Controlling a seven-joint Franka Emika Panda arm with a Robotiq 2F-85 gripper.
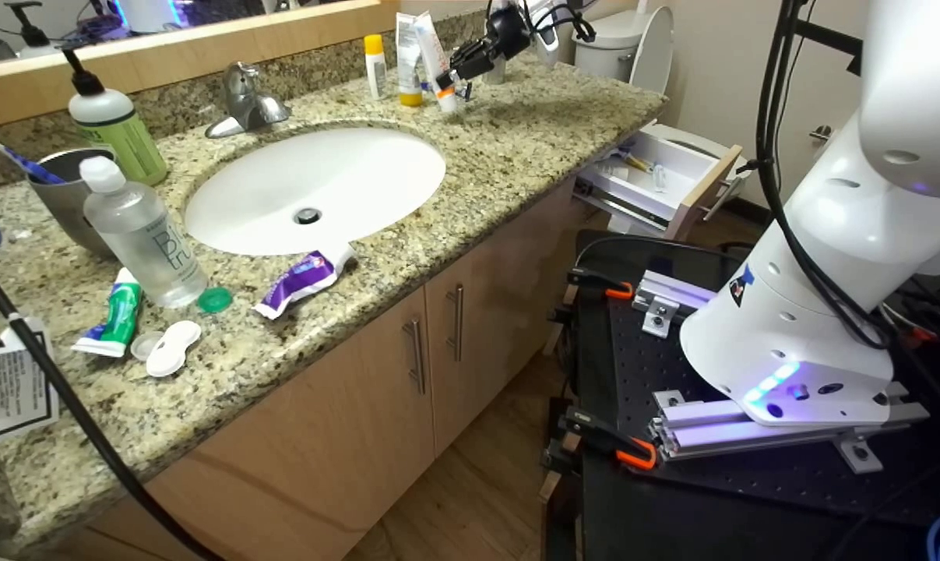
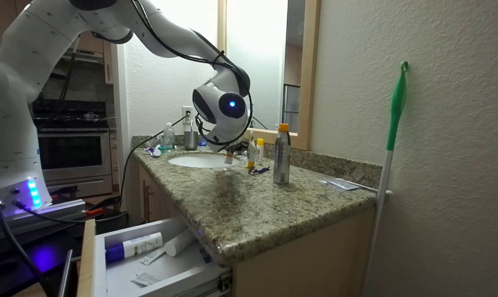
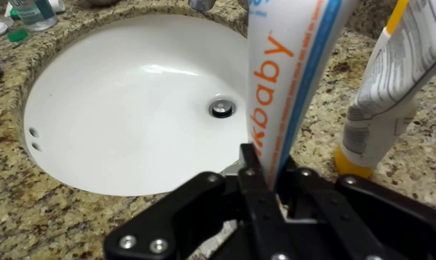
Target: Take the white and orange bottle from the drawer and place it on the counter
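Had the bottle (image 3: 284, 79) clenched in the gripper (image 3: 270, 159), squeezed from both sides; took it for the task's own by orange print on white. Was out of the drawer (image 1: 705, 192) and right at the counter (image 1: 547, 117), just beside the rim of the sink (image 1: 322, 179). Couldn't tell touch from gap between its lower end and the counter in any view. Ran near upright along its long axis, with a slight lean, crossing the closing line of the jaws: most of the length above them in the wrist view, the orange band and a short white end below in both exterior views. Pointed that end down, so probably called for a straight lowering, no wrist turn, then a spread of the jaws. Had just one arm (image 1: 797, 312), so no nearer one to pick. Judged late in the task, with set-down and release to go. Stood near a yellow-capped tube (image 1: 407, 58), apart in the wrist view but on one finger's side; could get knocked. Could also tip if let go while leaning. Farther out, had a yellow-topped stick (image 1: 375, 66) past that tube, a silver bottle (image 2: 282, 159) well apart, and a blue-capped tube (image 2: 143, 244) lying in the drawer.
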